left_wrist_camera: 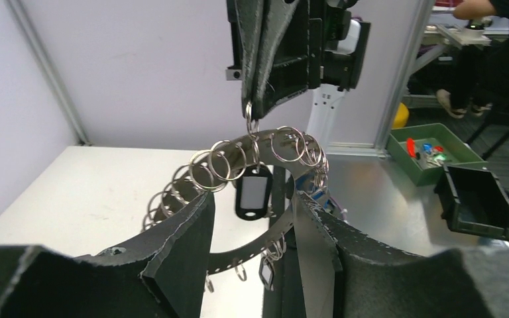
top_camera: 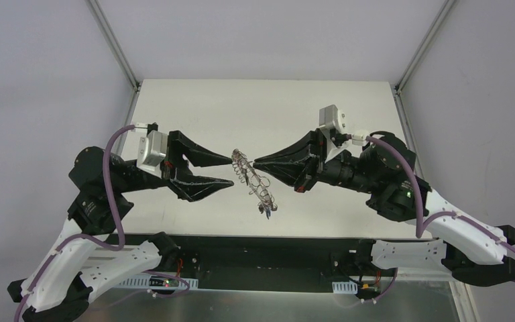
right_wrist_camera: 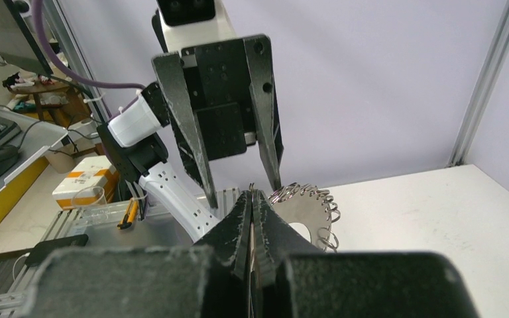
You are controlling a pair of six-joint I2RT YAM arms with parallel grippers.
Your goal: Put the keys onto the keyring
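The keyring [top_camera: 255,181] hung in the air, turned edge-on to the overhead camera, with the white table [top_camera: 194,107] below it and nothing under it as a support. The right gripper [top_camera: 255,163] met the keyring at its upper rim, and its two fingers were pressed together there, pinching one of the small wire loops, so that the whole keyring dangled from that grip. The left gripper [top_camera: 232,171] stood on the opposite side of the keyring, facing the right one across it. Its fingers [right_wrist_camera: 192,152] were plainly spread, both on that same side of the keyring. They clamped nothing, and whether a fingertip brushed the metal could not be told. From the left wrist camera the keyring rose as a flat grey arc between those spread fingers, its rim crowded with wire loops. A black key tag [left_wrist_camera: 252,192] with a pale window hung from a loop near the top of the keyring, inside the wide centre hole. A blue key tag [top_camera: 267,214] showed at the keyring's lowest end, the end nearest the arm bases. The metal of the keys was too small to make out. Well apart from the keyring, off to its right in the left wrist view, sat a green tray [left_wrist_camera: 431,162] of small coloured items and a black bin [left_wrist_camera: 477,205] just beside it.
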